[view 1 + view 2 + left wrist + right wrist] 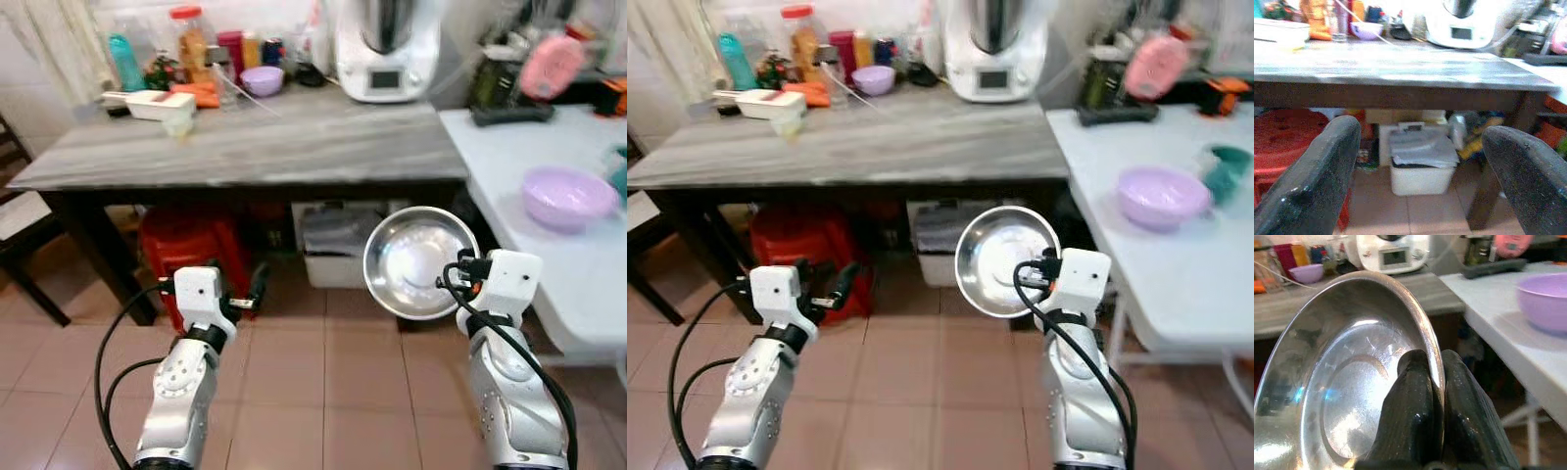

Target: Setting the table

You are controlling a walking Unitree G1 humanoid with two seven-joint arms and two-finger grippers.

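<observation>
A shiny steel bowl [416, 259] is held up on edge in front of me, its hollow facing me. My right gripper [460, 270] is shut on its rim, one finger [1410, 396] inside and the other outside the rim of the steel bowl [1342, 382]. It hangs between the grey wooden table [294, 147] and the white table [549, 274] on the right. On the white table sits a lilac bowl [566, 196]. My left gripper [253, 294] is open and empty, low in front of the grey table, its fingers [1327, 166] wide apart.
The grey table carries a white kitchen machine [387, 49], a small purple bowl [262, 80], bottles and a white tray [157, 103] along its back. Under it stand a red stool [191, 245] and a white bin [338, 250]. A dark chair [15, 225] is at the left.
</observation>
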